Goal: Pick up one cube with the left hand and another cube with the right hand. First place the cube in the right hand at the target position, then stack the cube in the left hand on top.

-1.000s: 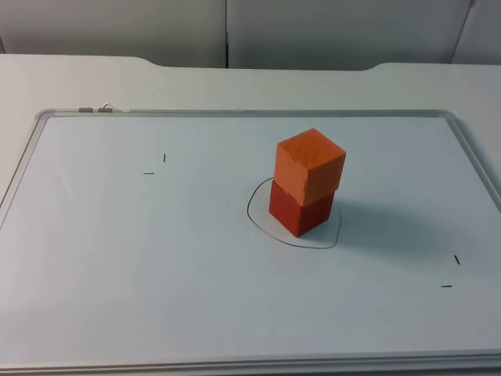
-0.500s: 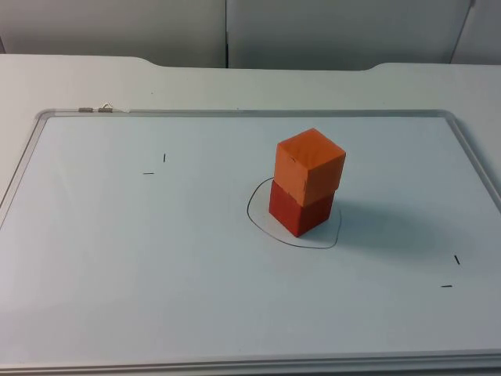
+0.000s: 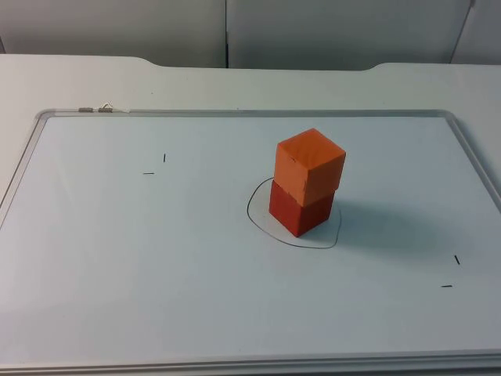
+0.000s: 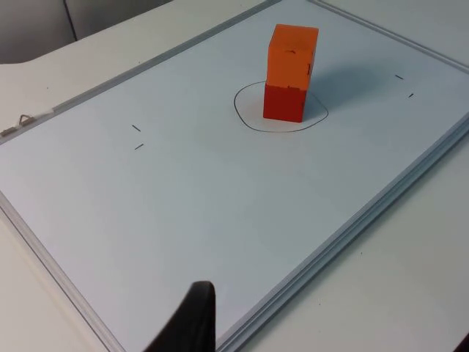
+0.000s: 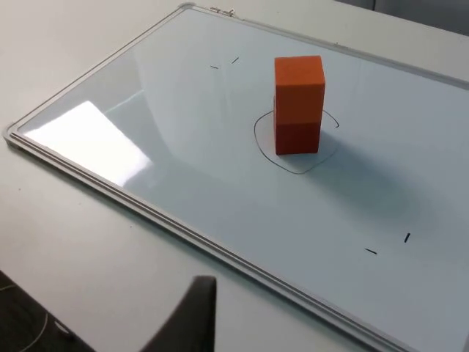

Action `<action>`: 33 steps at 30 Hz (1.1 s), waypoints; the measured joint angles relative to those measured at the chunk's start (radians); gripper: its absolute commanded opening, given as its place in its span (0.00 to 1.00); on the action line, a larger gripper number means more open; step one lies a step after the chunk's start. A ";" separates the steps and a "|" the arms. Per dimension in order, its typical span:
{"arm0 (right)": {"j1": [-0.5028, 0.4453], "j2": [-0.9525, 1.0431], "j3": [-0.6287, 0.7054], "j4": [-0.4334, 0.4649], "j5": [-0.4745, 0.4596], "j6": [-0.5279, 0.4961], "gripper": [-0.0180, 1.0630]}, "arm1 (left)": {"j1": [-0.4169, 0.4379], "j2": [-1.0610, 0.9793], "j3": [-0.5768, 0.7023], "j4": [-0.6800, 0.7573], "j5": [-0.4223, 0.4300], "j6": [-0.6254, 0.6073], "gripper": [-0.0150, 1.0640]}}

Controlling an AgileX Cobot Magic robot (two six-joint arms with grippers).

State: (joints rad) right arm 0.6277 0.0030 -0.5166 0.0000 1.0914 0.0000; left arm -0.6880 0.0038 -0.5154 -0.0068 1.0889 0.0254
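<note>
Nothing moved — orange cube (image 3: 310, 166) atop red cube (image 3: 300, 210)

One cube (image 3: 310, 165) is stacked on another cube (image 3: 300, 210), slightly turned against it; the lower cube is set inside a drawn outline (image 3: 258, 225) on a whiteboard (image 3: 156, 258), right of its middle; the whiteboard is laid flat on the table (image 3: 78, 78).

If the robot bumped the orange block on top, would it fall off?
Probably it could. The orange cube sits turned a little on the red cube, one corner overhanging, so a sideways push might slide or tip it. Its flat faces mean it likely won't roll. It looks stiff and matte, so probably not slippery.
</note>
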 measured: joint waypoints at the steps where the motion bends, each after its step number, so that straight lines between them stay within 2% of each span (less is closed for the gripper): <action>1: 0.000 0.000 0.000 0.000 0.000 0.000 0.99 | 0.000 0.000 0.000 0.000 0.000 0.000 0.99; 9: 0.000 0.000 0.000 0.000 0.000 0.000 0.99 | 0.000 0.000 0.000 0.000 0.000 0.000 0.99; 11: -0.025 0.000 0.000 0.000 0.000 0.000 0.99 | 0.000 0.000 0.000 0.000 0.000 0.000 0.99; 13: -0.088 0.000 0.000 0.000 0.000 0.000 0.99 | 0.000 0.000 0.000 0.000 0.000 0.000 0.99; 14: -0.088 0.000 0.000 0.000 0.000 0.000 0.99 | 0.000 0.000 0.000 0.000 0.000 0.000 0.99; 17: -0.223 0.000 0.000 0.000 0.000 0.000 0.99 | 0.000 0.000 0.000 0.000 0.000 0.000 0.99; 18: -0.223 0.000 0.000 0.000 0.000 0.000 0.99 | 0.000 0.000 0.000 0.000 0.000 0.000 0.99; 23: -0.433 0.000 0.000 0.000 0.000 0.000 0.99 | 0.037 0.000 0.000 0.000 0.000 0.000 0.99; 24: -0.433 0.000 0.000 0.000 0.000 0.000 0.99 | 0.037 0.000 0.000 0.000 0.000 0.000 0.99; 27: -0.510 0.000 0.000 0.000 0.000 0.000 0.99 | 0.129 0.000 0.000 0.000 0.000 0.000 0.99; 28: -0.524 0.000 0.000 0.000 0.000 0.000 0.99 | 0.190 0.000 0.000 0.000 0.000 0.000 0.99; 29: -0.524 0.000 0.000 0.000 0.000 0.000 0.99 | 0.190 0.000 0.000 0.000 0.000 0.000 0.99; 33: -0.531 0.000 0.000 0.000 0.000 0.000 0.99 | 0.347 0.000 0.000 0.000 0.000 0.000 0.99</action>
State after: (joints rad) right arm 0.0968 0.0030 -0.5166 0.0000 1.0914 0.0000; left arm -0.3410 0.0038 -0.5154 -0.0068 1.0889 0.0254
